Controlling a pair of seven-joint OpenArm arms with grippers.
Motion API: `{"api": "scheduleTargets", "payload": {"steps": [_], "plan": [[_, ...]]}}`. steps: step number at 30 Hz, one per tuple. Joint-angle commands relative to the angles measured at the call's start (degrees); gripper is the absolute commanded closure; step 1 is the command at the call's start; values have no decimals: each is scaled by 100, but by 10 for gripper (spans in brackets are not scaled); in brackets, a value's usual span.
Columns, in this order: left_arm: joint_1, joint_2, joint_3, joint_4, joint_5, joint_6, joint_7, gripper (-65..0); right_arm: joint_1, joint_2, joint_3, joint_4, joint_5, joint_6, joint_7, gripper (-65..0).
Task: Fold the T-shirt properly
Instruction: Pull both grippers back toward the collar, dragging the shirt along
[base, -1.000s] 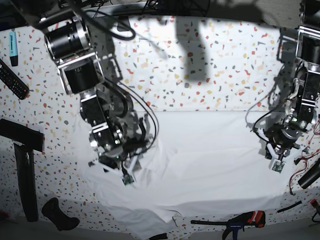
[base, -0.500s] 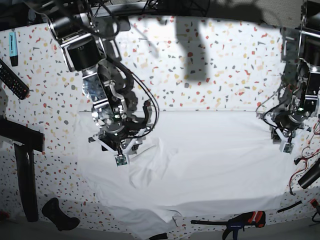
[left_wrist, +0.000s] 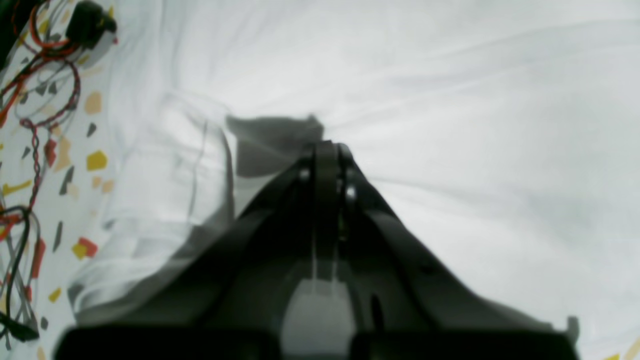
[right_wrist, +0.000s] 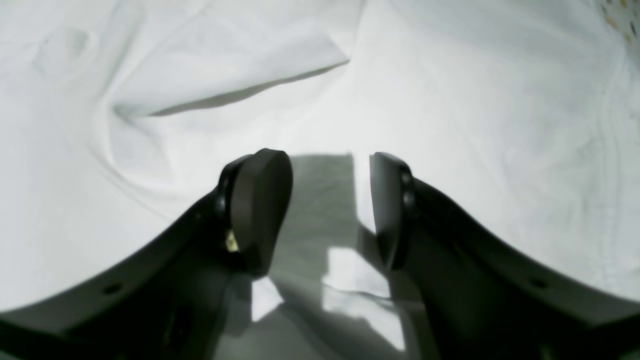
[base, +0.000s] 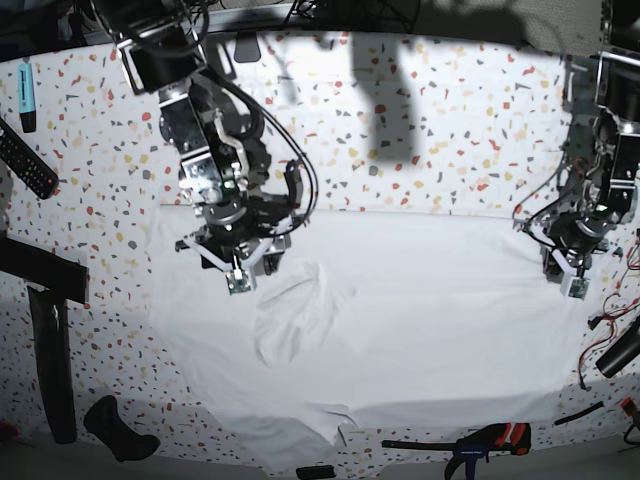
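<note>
The right pincer (base: 240, 268), at about 9 o'clock in the overhead view, hangs just above the cloth with its jaws parted and nothing between them; its wrist view shows both dark fingertips (right_wrist: 260, 200) over bare white fabric. Just below it, toward 6 o'clock, a raised rumple (base: 295, 310) sits in the cloth, probably the spot this arm would need to smooth or regrasp.

The left pincer (base: 574, 277), at about 3 o'clock, has its jaws pressed fully together. Its wrist view shows the tips (left_wrist: 325, 150) meeting at the fabric with creases fanning out from them, which suggests a pinch of cloth, but whether any is truly caught between them I cannot tell.

The T-shirt (base: 420, 310) lies spread wide across the middle of the speckled desk (base: 400, 150), reaching from one arm to the other, mostly flat. Its near edge at 6 o'clock is uneven, with a small folded flap (base: 345, 432). It looks laid open as a starting shape; no neat fold appears made yet.

Around the desk's rim lie a remote control (base: 25, 160) at 10 o'clock, a red-handled clamp (base: 480, 440) at 5 o'clock, and loose wiring (left_wrist: 30, 100) beside the left arm.
</note>
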Motion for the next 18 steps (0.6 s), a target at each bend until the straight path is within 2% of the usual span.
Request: {"api": "scheduleTargets", "payload": {"steps": [1, 4, 9, 18], "plan": [[83, -68, 0, 24, 31, -72, 295, 0, -125, 68, 63, 70, 31, 87, -479, -302], [378, -68, 0, 212, 31, -92, 334, 0, -413, 81, 409, 304, 39, 125, -616, -302], [1036, -96, 0, 909, 31, -87, 520, 0, -905, 101, 863, 605, 37, 680, -656, -302], [2020, -79, -247, 2205, 37, 20, 730, 0, -1814, 365, 848, 885, 39, 726, -645, -301]]}}
